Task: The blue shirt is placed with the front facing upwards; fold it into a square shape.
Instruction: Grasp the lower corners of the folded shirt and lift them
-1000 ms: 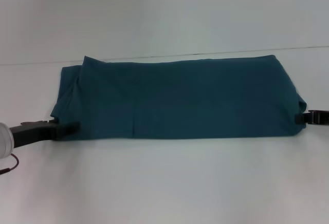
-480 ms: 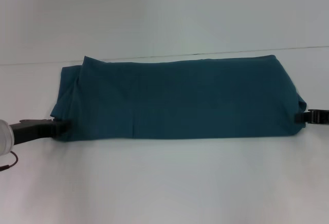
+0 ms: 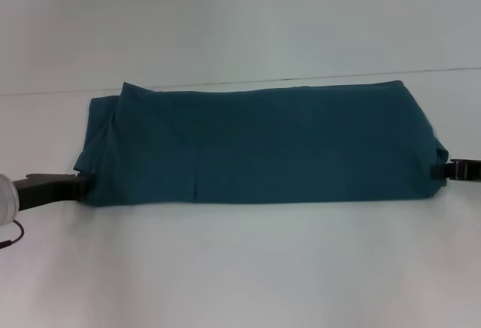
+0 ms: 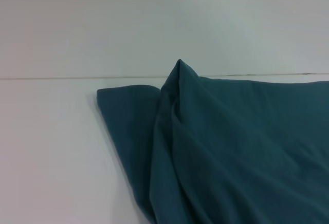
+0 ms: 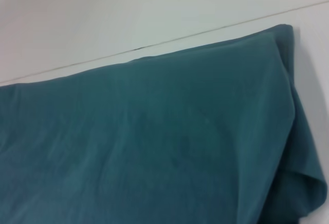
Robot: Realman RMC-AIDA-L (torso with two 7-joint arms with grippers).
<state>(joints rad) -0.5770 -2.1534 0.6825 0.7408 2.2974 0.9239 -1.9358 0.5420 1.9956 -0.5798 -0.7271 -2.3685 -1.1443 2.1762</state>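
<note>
The blue shirt (image 3: 255, 144) lies folded into a long, wide band across the white table (image 3: 248, 268), plain side up; no lettering shows. Its left end is bunched with a raised fold, which shows close up in the left wrist view (image 4: 236, 147). My left gripper (image 3: 81, 183) sits low at the band's front left corner, right at the cloth's edge. My right gripper (image 3: 443, 170) is at the band's right end, touching the rolled edge. The right wrist view shows the shirt's right end (image 5: 144, 142) with a curled corner.
A thin seam line (image 3: 45, 93) runs across the surface just behind the shirt. Bare white table lies in front of the shirt and to the left of its end (image 4: 51, 147).
My left gripper has drawn back to the left, from over the shirt's front left corner to its edge. The shirt and the right gripper have not moved.
</note>
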